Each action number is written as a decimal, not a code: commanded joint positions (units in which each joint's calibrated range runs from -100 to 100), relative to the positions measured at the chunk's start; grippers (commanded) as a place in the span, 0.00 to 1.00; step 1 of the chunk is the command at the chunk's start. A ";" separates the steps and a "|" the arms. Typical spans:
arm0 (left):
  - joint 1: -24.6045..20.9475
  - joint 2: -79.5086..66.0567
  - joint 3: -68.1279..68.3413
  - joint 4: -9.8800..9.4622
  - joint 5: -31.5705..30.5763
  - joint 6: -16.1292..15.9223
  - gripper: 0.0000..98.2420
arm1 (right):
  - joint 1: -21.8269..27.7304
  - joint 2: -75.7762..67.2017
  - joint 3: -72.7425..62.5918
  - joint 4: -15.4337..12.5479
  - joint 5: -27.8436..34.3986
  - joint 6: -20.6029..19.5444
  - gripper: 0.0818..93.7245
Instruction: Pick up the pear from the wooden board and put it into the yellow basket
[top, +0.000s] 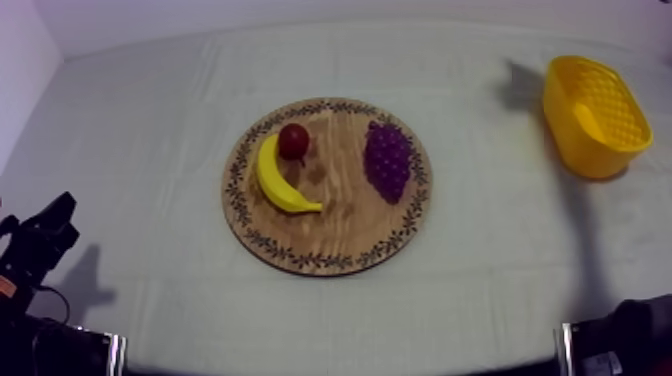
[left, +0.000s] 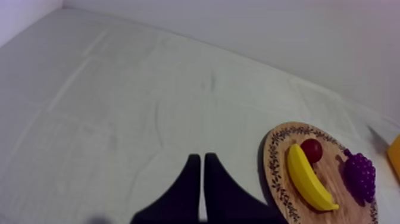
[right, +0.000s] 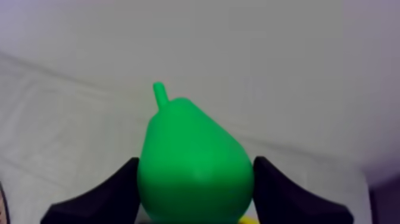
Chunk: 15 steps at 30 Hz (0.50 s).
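Pear: the glossy green plastic pear, smooth-skinned with a stubby stem, stands stem-up in the right claw, off the board and not yet in the basket.
Right claw: closed round the pear's broad belly, one black finger on each side. Gripping the widest part likely keeps so rounded and slippery a shape from tipping.
Left claw: black fingers pressed into a narrow wedge, holding nothing, low over bare cloth beside the board; I judge it parked out of the way.
Basket: the oval yellow plastic basket with lattice walls stands at the counter's right, well apart from the board, mouth up for a drop from above.
Board: the round, grained wooden board with a patterned rim carries a curved yellow banana, a small red fruit just beside its upper end, and a knobbly purple bunch of grapes set apart.
Counter: grey-white cloth, softly creased.
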 joint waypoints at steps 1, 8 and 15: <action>0.01 0.00 0.02 -0.02 0.01 0.00 0.00 | 4.59 0.15 1.64 2.70 0.01 -9.35 0.48; 0.01 0.00 0.02 -0.02 0.01 -0.02 0.00 | 7.77 2.23 8.69 5.41 0.62 -12.13 0.49; 0.01 0.00 0.02 -0.02 0.01 0.01 0.00 | 8.92 4.95 14.14 4.82 0.98 -11.40 0.50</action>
